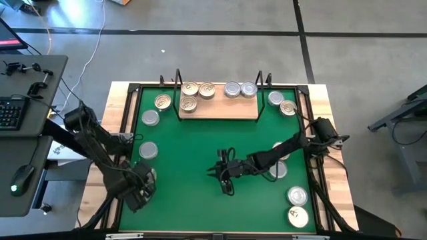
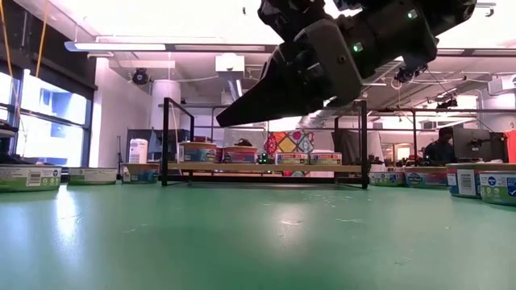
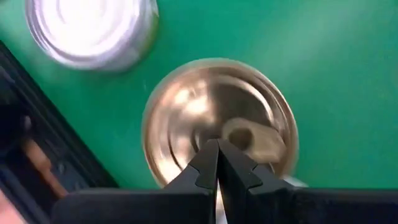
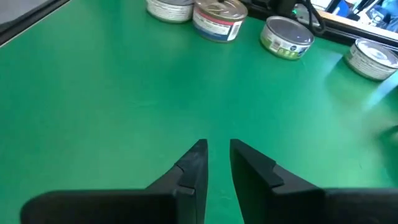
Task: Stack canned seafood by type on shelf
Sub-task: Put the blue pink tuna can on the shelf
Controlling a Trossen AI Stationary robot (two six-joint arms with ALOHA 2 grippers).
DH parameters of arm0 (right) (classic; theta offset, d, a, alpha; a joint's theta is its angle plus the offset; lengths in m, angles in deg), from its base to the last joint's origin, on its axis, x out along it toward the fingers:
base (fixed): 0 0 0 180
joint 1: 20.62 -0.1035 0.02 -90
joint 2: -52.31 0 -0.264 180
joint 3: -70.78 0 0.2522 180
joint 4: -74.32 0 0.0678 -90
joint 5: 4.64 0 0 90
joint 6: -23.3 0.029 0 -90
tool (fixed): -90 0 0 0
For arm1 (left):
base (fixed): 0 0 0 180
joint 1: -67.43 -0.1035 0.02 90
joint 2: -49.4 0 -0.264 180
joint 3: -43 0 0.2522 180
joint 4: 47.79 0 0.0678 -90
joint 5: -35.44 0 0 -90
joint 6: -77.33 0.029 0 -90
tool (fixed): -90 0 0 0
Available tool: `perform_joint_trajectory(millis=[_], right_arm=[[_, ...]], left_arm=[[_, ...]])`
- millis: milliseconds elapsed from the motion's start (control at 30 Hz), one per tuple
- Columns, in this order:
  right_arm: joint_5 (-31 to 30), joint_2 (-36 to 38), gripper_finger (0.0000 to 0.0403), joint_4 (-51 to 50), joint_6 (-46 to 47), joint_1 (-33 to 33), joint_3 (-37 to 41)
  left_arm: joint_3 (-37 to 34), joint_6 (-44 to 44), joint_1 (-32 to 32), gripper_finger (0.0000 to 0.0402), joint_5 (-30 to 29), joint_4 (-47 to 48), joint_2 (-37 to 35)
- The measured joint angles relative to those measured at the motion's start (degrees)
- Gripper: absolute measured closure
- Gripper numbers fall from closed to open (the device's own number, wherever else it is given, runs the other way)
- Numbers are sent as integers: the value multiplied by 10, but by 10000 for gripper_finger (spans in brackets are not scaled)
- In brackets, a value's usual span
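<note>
Nearest us, our right claw [image 4: 217,163] hovers nearly closed, empty, mid-mat [image 1: 200,143]; left claw [image 3: 217,163] pressed together over a gold tin [image 3: 205,106].

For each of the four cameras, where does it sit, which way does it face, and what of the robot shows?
High: overhead, straight down on the green mat, shelf and both arms.
Low: at mat level, facing the shelf; the right gripper hangs overhead.
Left wrist: looks down past the shut left gripper onto a gold-lidded tin.
Right wrist: looks past the right gripper, fingers slightly apart, across bare mat toward tins.
Shared: high and low both show the shelf with tins.
</note>
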Motion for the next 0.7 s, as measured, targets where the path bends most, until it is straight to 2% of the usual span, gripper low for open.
perform_joint_trajectory(millis=[133, 233, 333, 433, 500, 567, 700], right_arm=[[0, 0, 343, 2, 0, 1, 0], [0, 0, 343, 8, -3, 6, 0], [0, 0, 343, 15, 0, 12, -1], [0, 0, 343, 17, 13, 16, -1], [-1, 0, 343, 15, 22, 16, -1], [-1, 0, 343, 14, 31, 16, -1], [3, 0, 343, 12, 36, 15, -1]], left_arm=[[-28, 29, -21, 401, -68, -75, -2], [-46, 110, -41, 401, -131, -203, -2], [-67, 228, -67, 401, -205, -347, 1], [-78, 399, -106, 401, -273, -519, 1], [-79, 516, -131, 401, -273, -602, 1], [-65, 612, -147, 401, -247, -652, 1], [-13, 693, -152, 401, -221, -620, 0]])
